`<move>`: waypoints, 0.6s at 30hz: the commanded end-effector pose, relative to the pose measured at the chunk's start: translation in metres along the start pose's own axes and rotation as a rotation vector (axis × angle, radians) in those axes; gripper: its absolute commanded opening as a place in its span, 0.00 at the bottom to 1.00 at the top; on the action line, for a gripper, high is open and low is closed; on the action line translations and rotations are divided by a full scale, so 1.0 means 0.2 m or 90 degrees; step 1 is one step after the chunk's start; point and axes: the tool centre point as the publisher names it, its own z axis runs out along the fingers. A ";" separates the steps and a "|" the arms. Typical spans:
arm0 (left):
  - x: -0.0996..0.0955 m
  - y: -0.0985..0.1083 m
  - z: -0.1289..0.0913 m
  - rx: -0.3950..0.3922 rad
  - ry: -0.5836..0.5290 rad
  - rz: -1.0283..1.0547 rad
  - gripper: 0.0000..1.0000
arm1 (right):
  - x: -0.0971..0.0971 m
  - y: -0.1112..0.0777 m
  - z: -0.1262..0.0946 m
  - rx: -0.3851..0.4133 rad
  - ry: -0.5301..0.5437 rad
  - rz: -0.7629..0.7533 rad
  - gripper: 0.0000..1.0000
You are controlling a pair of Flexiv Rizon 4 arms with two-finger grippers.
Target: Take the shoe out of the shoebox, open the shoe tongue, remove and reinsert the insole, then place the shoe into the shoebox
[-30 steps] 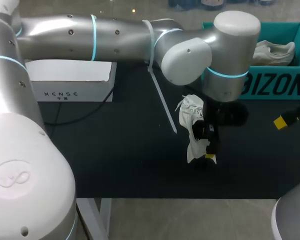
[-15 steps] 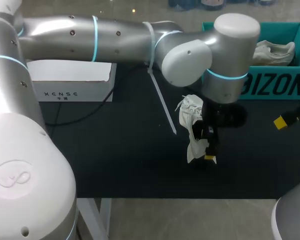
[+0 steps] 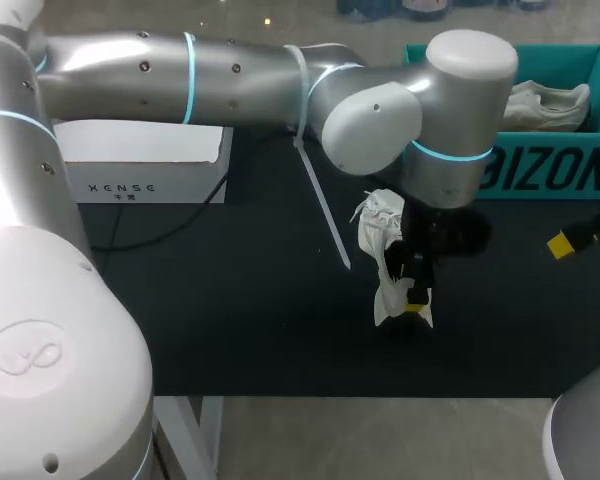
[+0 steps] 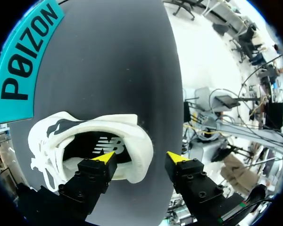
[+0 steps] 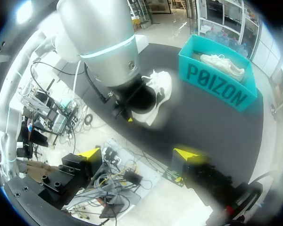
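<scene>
Closest to us, at the left gripper [image 4: 140, 157], the fingers stand apart and straddle the heel collar of the white shoe [image 4: 132, 139]. One yellow tip hangs over the dark insole [image 4: 96, 145] inside the opening. The other is outside the heel with a gap to it, so nothing is clamped yet. The shoe sits on the black table [image 3: 230, 320], out of its box, at about 4 o'clock from the table's middle in the head view.

We judge the step in hand to be taking hold at the heel, ahead of working the insole. To do it well we should lower the inner finger without snagging the lining. We should then pinch the collar squarely so the shoe does not tip or slide, and keep the laces free.

Compared with a second ago, the left gripper has crept slightly toward 10 o'clock, while the shoe looks unmoved.

Farther out at 3 o'clock, the right gripper [image 5: 139, 154] hangs released near the table's edge, well apart from the shoe. At 1 o'clock stands the teal shoebox [image 3: 550, 175] with a second shoe [image 3: 545, 105] inside. A white box [image 3: 140, 165] lies at 10 o'clock.
</scene>
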 end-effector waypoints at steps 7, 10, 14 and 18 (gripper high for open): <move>0.00 0.00 0.00 -0.009 -0.003 0.003 0.00 | 0.00 0.01 0.00 0.003 0.001 0.001 1.00; 0.00 0.00 0.00 -0.008 -0.003 0.011 0.00 | 0.00 0.01 0.00 0.003 0.001 0.001 1.00; 0.02 0.00 -0.02 -0.007 -0.001 0.024 0.00 | 0.00 0.01 0.00 0.003 0.001 0.001 1.00; 0.04 0.03 -0.04 -0.012 -0.005 0.036 0.00 | 0.00 0.01 0.00 0.003 0.001 0.001 1.00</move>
